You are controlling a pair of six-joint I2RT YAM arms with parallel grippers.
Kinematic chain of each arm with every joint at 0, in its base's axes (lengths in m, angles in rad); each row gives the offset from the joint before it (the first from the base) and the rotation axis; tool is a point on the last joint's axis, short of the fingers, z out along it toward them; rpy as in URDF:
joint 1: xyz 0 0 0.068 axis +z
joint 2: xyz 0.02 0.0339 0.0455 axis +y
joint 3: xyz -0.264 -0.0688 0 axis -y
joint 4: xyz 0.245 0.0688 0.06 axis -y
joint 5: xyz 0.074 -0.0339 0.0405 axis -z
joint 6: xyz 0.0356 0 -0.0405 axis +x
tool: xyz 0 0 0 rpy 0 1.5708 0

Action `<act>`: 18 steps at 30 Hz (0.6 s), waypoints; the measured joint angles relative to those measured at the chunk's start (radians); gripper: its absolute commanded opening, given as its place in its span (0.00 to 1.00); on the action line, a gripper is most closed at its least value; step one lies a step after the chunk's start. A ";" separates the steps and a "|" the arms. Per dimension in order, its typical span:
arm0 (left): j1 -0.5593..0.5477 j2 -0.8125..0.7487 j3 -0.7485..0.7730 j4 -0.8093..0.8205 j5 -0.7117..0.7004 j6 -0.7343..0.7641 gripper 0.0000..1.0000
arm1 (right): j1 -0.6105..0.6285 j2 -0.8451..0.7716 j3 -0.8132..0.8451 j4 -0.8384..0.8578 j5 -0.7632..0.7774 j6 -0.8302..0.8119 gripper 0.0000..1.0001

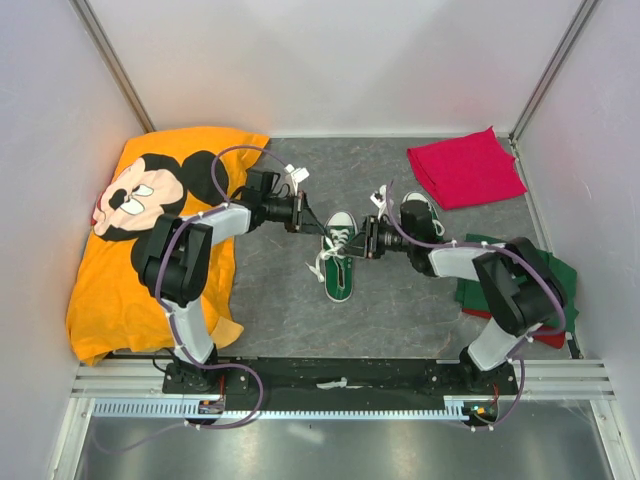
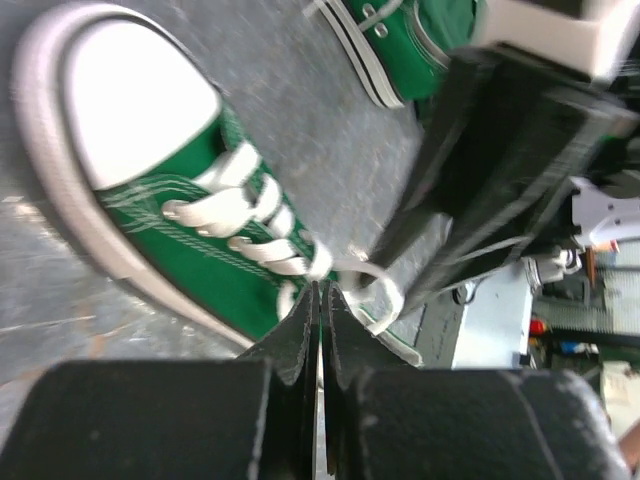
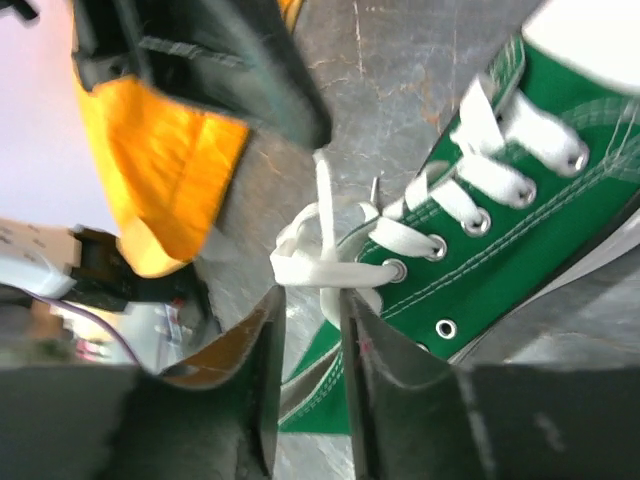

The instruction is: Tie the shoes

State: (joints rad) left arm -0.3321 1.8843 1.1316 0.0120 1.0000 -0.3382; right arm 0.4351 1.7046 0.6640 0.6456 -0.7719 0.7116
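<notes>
- Left gripper (image 2: 319, 292) was clenched at the top of the near shoe's (image 2: 190, 230) lacing. Was a lace gripped?
- Not determinable. A lace loop (image 2: 365, 288) lay against its tips, and the clamp probably anchored one end.
- And the right gripper (image 3: 312, 300)?
- Its jaws stood slightly parted, with a lace strand (image 3: 322, 215) running between them, apparently unclamped. The near shoe lay mid-table, directly between both grippers. The second shoe (image 1: 415, 212) sat further right, beside the right wrist.

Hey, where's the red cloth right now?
In the overhead view, the red cloth lies in the far right corner of the table, just beyond the right-hand shoe.
</notes>
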 measured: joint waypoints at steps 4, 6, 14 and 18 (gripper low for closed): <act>0.029 0.000 0.000 0.014 -0.012 -0.006 0.02 | -0.004 -0.103 0.126 -0.304 -0.005 -0.230 0.59; 0.033 0.000 0.000 0.017 -0.022 -0.015 0.02 | -0.004 -0.140 0.204 -0.456 0.002 -0.352 0.64; 0.029 0.003 -0.006 0.067 -0.040 -0.084 0.02 | 0.111 -0.164 0.407 -0.869 0.158 -0.752 0.66; 0.029 0.013 -0.006 0.082 -0.053 -0.111 0.02 | 0.282 -0.096 0.516 -0.955 0.260 -0.871 0.67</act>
State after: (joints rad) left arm -0.3035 1.8969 1.1255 0.0937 0.9466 -0.4488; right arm 0.7166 1.6085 1.1801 -0.3092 -0.5117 -0.1589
